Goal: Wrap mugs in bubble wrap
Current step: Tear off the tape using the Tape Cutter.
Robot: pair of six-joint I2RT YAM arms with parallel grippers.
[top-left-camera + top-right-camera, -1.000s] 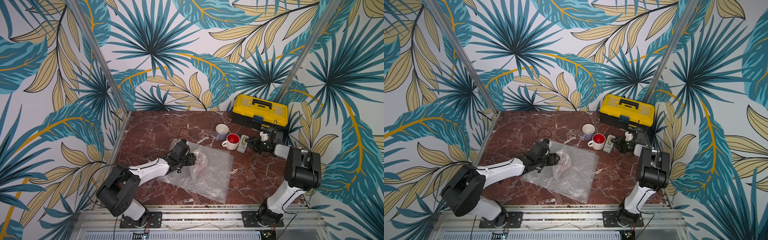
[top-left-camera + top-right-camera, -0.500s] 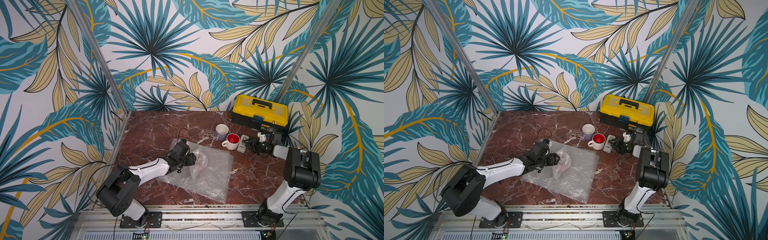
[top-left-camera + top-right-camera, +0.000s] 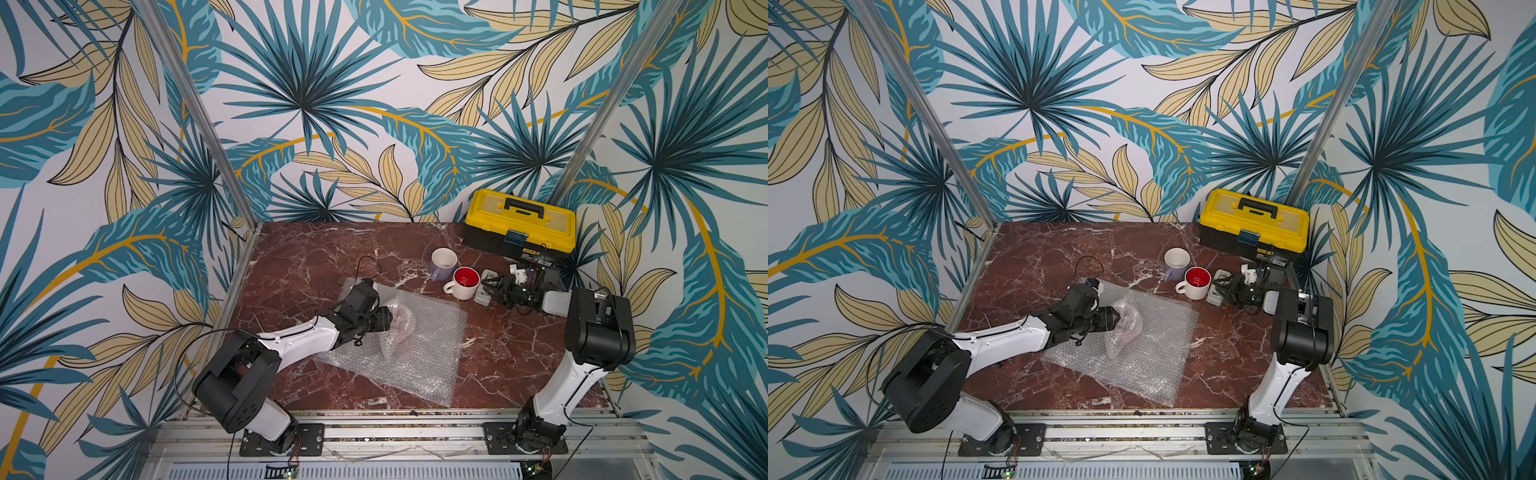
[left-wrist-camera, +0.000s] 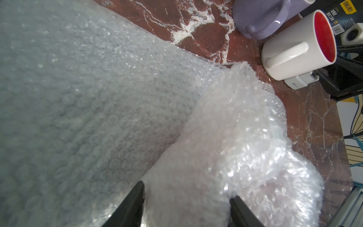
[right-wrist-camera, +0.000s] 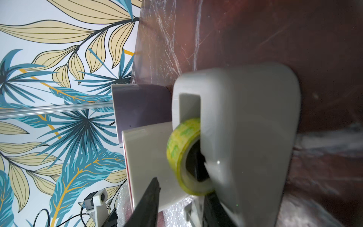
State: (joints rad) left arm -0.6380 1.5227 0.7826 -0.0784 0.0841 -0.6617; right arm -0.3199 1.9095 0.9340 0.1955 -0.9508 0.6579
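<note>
My right gripper point(image 3: 496, 288) has slid in around the small grey tape dispenser point(image 5: 245, 137), jaws narrowing, though I can't tell if they're biting yet. Well clear of that dispenser, my left gripper point(image 4: 186, 188) stays clamped on the lumpy, pink-tinted bubble-wrap bundle point(image 4: 235, 137). Taping looks next.

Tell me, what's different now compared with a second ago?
The right gripper slid towards the white mug and now straddles the tape dispenser beside it; whether it has gripped it is unclear. Unchanged: the left gripper holds the wrapped bundle on the bubble wrap sheet, and the white mug and the lavender mug stand where they were.
</note>
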